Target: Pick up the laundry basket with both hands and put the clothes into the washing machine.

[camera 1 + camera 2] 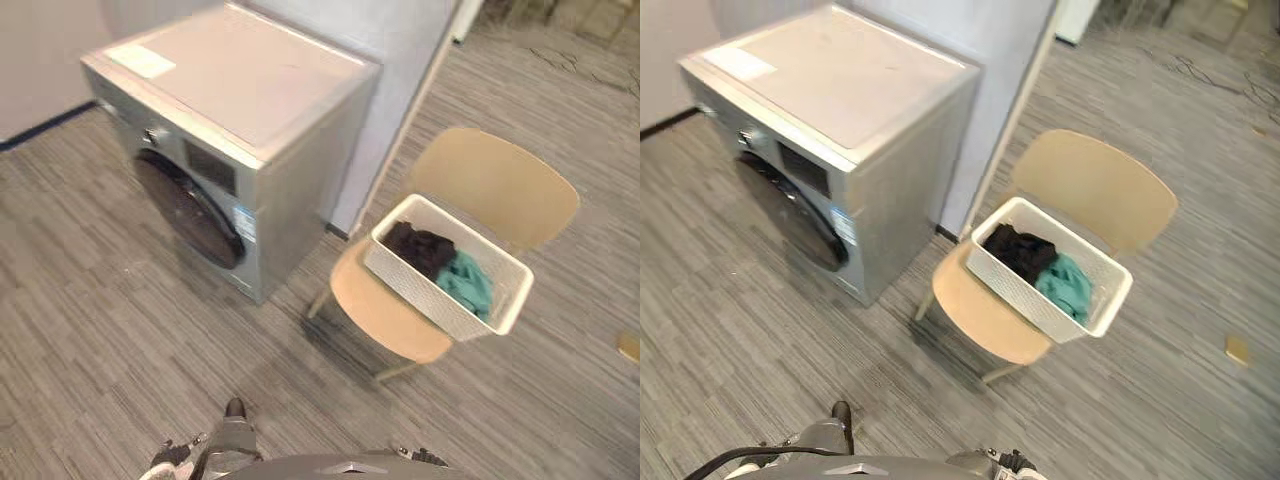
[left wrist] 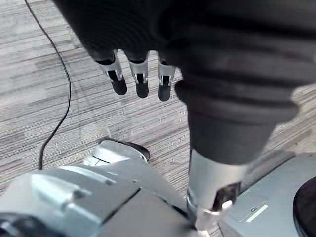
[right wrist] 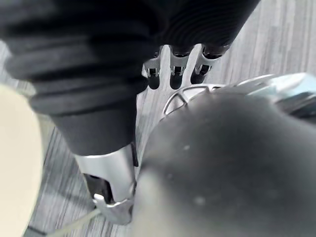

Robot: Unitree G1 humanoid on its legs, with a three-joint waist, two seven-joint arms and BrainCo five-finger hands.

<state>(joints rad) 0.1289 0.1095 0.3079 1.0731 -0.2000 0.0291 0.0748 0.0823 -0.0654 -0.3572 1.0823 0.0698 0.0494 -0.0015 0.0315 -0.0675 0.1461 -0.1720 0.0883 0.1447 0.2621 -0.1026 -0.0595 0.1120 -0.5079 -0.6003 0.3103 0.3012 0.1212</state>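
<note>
Left hand (image 2: 141,81) hangs low at the robot's side with its fingers loose and straight, holding nothing. The right hand (image 3: 175,69) hangs the same way on the other side, fingers relaxed and empty. Neither is near the work.

Progress: nothing is done. The basket has not been lifted and no clothes have been moved.

Findings, left to right:
- The washing machine (image 1: 230,150) stands on the grey floor (image 1: 90,330) at the left. Its round dark door (image 1: 190,212) appears shut. A pale label (image 1: 140,61) lies near the front left corner of its top.
- A light wall panel (image 1: 400,60) rises just behind and beside the machine.
- A tan chair (image 1: 495,185) stands just right of the machine.
- The white laundry basket (image 1: 420,290) sits slantwise across the chair seat, and its right end reaches past the seat's edge.
- Inside the basket, a dark garment (image 1: 420,247) lies at the left end and a teal garment (image 1: 468,283) beside it to the right.
- A small tan object (image 1: 1237,349) lies on the floor well to the right.

Remaining: approach the chair, grip the basket on both sides, lift it, get the door open and load both garments.

Obstructions: in my judgement the shut door is the main one, since both hands will be occupied by the basket. The chair back also limits access to the basket's far side.
</note>
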